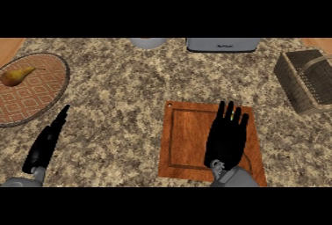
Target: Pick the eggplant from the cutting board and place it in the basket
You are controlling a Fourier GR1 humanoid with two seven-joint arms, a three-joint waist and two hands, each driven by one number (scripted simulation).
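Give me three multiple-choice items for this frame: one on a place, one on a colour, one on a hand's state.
1. Where does the pear lie?
A. on the round mat at the far left
B. on the cutting board
C. in the basket

2. What colour is the cutting board?
A. white
B. reddish-brown
C. green

3. How is the right hand posed?
A. curled into a fist beside the basket
B. flat over the cutting board, fingers straight
C. out of view

Answers:
1 A, the pear sits on the patterned mat.
2 B, the board shows a reddish wood tone.
3 B, the fingers lie extended over the board, while the basket stands apart at far right.
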